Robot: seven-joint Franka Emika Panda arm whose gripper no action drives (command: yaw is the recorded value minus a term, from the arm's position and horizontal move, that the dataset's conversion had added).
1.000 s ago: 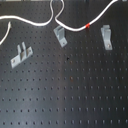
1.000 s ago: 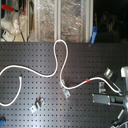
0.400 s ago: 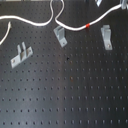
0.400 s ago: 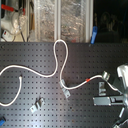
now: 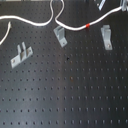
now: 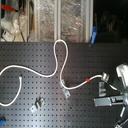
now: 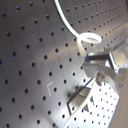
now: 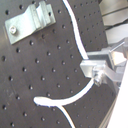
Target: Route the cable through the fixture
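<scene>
Pegboard (image 5: 70,90) unchanged; most of the cable (image 6: 59,59) lies as before.

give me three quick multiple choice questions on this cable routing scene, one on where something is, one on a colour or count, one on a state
1. In the first exterior view, where does the red tape band sit on the cable?
A. between the middle bracket and the bracket to the first exterior view's right
B. left of the leftmost bracket
C. at the bottom edge of the board

2. How many metal brackets stand on the open board below the cable in the first exterior view?
A. one
B. three
C. six

3. What state is the cable in?
A. coiled in a tight roll
B. lying in loose curves on the pegboard
C. pulled straight and taut

Answers: 1 A, the band lies between the middle bracket and right bracket. 2 B, those two plus the left bracket. 3 B, it snakes in bends in both exterior views.
</scene>
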